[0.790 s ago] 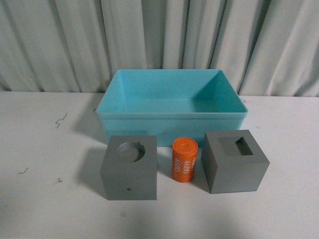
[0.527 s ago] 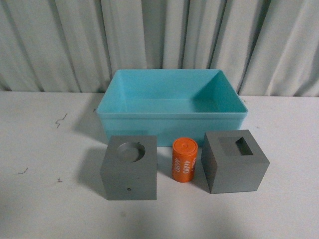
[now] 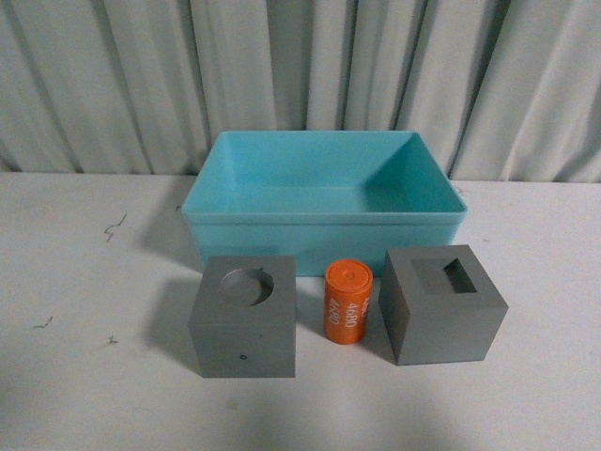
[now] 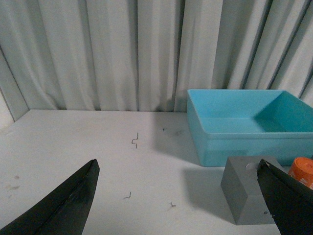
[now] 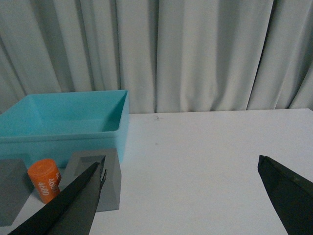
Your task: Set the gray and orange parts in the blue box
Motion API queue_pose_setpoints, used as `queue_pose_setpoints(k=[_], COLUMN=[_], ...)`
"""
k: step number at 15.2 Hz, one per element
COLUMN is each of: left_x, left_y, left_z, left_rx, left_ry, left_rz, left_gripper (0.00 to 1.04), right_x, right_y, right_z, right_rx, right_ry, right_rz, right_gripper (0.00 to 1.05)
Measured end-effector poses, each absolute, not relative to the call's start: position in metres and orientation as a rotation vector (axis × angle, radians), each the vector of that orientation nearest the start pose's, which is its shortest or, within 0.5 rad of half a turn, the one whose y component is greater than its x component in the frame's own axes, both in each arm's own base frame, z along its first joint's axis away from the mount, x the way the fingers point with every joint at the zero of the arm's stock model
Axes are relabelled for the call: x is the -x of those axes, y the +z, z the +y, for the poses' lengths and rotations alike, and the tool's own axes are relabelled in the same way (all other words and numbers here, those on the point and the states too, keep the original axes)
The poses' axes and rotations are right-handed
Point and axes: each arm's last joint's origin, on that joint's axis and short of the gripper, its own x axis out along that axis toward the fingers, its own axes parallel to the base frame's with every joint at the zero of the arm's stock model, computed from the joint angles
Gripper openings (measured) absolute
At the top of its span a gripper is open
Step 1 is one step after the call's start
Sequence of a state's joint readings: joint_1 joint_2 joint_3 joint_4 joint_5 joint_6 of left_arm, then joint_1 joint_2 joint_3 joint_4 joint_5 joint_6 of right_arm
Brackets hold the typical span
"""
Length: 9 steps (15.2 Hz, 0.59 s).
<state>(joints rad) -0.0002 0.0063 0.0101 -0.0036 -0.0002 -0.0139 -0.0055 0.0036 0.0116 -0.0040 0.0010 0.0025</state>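
Note:
In the front view the blue box (image 3: 324, 225) stands empty on the white table. In front of it stand the gray cube with a round recess (image 3: 246, 319), the upright orange cylinder (image 3: 347, 303) with white digits, and the gray cube with a square recess (image 3: 441, 305). Neither gripper shows in the front view. My left gripper (image 4: 178, 169) is open and empty, left of the round-recess cube (image 4: 247, 196); the blue box (image 4: 244, 129) and cylinder (image 4: 303, 170) also show there. My right gripper (image 5: 181, 166) is open and empty, right of the square-recess cube (image 5: 105, 181), cylinder (image 5: 45, 180) and blue box (image 5: 63, 127).
Pale curtains (image 3: 300, 75) hang close behind the table. Small dark scuffs (image 3: 115, 225) mark the white tabletop to the left.

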Motion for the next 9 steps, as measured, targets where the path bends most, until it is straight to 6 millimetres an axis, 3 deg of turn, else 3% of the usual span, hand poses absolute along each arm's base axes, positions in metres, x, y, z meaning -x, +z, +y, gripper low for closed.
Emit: queue_pose_setpoints(k=[9], left_x=[-0.0975], left_y=[0.1662], left_z=[0.0000], left_rx=[0.014], left_ry=[0.000], left_rz=[-0.001], left_gripper=[0.98], right_x=[-0.0972], right_y=[0.1668], right_z=[-0.0006], right_rx=[-0.002], right_ry=[-0.006], right_rz=[-0.004], right_gripper=[0.98])
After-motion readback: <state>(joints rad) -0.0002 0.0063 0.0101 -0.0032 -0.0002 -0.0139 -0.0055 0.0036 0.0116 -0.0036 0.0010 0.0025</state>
